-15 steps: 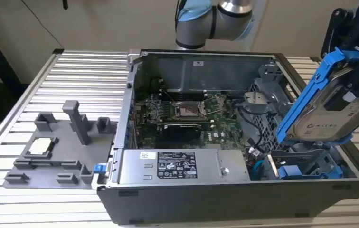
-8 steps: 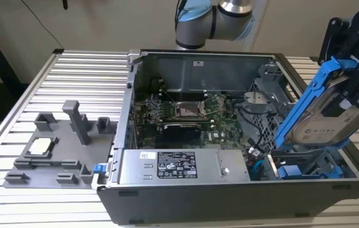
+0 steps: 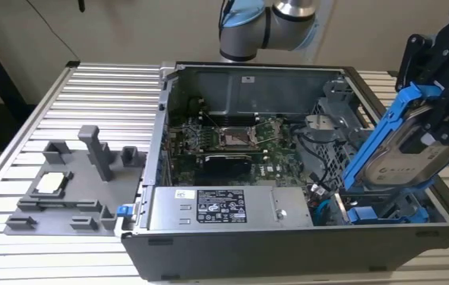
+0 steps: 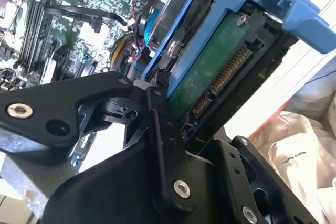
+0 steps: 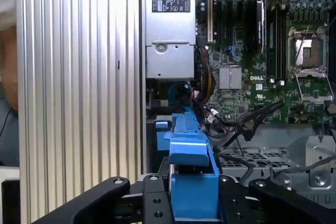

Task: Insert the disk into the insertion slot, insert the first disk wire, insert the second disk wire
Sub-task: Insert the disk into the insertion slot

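My gripper [image 3: 437,127] is shut on the disk [image 3: 407,155], a silver-grey drive in a bright blue frame [image 3: 376,133]. I hold it steeply tilted, its lower end just above the insertion slot [image 3: 383,209] in the grey drive cage at the case's front corner, on the exterior view's right. In the second wrist view the disk's green board [image 4: 210,72] and connector face the camera between black fingers [image 4: 157,129]. In the first wrist view the blue frame [image 5: 191,182] sits clamped over the cage. Loose cables [image 3: 319,196] lie beside the slot.
The open computer case [image 3: 288,249] holds a motherboard [image 3: 233,142] and a silver power supply [image 3: 217,208] with a white sticker. A grey fixture [image 3: 74,178] with small parts stands on the slatted table [image 3: 106,95], on the exterior view's left. The arm's base [image 3: 268,24] is behind the case.
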{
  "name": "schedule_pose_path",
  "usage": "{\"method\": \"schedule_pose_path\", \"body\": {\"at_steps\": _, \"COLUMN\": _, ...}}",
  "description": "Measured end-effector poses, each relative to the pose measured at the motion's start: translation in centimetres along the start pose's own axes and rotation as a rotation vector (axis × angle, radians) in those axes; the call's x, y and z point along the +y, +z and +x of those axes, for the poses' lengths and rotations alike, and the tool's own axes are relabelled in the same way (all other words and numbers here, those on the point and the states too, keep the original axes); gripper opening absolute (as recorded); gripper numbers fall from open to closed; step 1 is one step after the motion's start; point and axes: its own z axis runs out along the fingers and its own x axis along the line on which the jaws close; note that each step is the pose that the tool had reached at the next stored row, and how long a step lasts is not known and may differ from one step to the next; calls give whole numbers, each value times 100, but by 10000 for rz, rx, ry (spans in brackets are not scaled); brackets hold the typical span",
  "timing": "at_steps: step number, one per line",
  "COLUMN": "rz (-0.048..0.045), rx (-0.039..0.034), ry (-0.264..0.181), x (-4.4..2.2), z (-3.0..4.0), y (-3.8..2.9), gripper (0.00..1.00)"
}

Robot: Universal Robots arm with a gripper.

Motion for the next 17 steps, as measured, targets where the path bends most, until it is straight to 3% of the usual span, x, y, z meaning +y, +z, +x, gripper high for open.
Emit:
{"method": "schedule_pose_path", "body": {"at_steps": 5, "rz": -10, "rx": 1, "ry": -1, "x": -39, "z": -1, "y": 72, "gripper": 33}}
{"method": "schedule_pose_path", "body": {"at_steps": 11, "rz": -91, "rx": -5, "ry": -10, "x": -104, "z": -1, "y": 137, "gripper": 33}}
{"method": "schedule_pose_path", "body": {"at_steps": 17, "rz": -94, "rx": -13, "ry": -25, "x": -130, "z": -2, "y": 239, "gripper": 33}}
